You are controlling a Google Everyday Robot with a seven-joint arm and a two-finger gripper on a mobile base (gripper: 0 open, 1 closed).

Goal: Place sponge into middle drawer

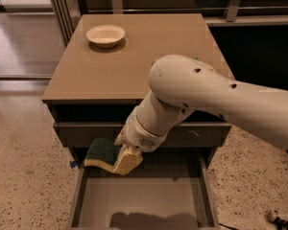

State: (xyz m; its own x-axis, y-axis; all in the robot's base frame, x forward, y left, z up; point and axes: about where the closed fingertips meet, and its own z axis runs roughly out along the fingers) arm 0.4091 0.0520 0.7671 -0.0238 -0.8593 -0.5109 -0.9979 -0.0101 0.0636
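Observation:
The sponge, yellow foam with a dark green top, hangs in the air in front of the cabinet, tilted a little. My gripper is shut on its right end, with one pale finger showing beside it. Sponge and gripper sit just above the back left part of the open middle drawer, whose smooth grey floor is bare. My white arm comes in from the right and crosses the cabinet's front.
A cream bowl stands at the back left of the brown cabinet top. Above the open drawer is a shut drawer front with small pale scratches. Speckled floor lies on both sides.

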